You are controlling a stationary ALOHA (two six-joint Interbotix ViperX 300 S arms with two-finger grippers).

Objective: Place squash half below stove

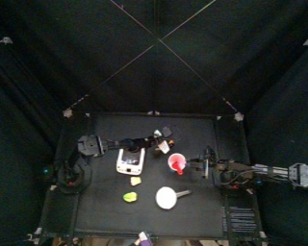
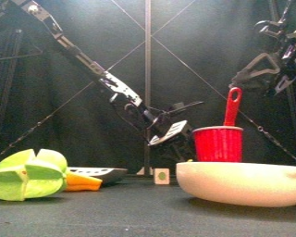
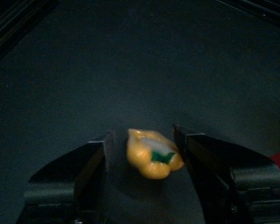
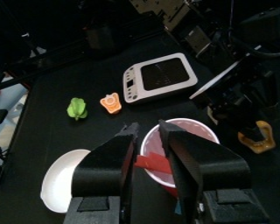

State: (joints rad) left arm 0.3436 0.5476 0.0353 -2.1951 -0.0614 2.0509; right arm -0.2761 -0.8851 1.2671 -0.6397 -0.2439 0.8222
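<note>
The left gripper (image 3: 149, 157) is open around the yellow squash half (image 3: 152, 154), which rests on the table's far middle. The white stove (image 1: 131, 161) is sitting left of centre — lowering gently just near-side of it seems wise. The right gripper (image 4: 149, 144) is hovering empty, barely open, over the red cup (image 4: 184, 140).

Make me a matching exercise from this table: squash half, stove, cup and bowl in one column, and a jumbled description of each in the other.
Things:
1. squash half
2. stove
3. cup
4. bowl

Descriptions:
A. red, with a red utensil standing in it
B. white and round, nearest the table's front edge
C. yellow-orange with a green patch
D. white box with a dark top panel

Pairs: 1-C, 2-D, 3-A, 4-B
</note>
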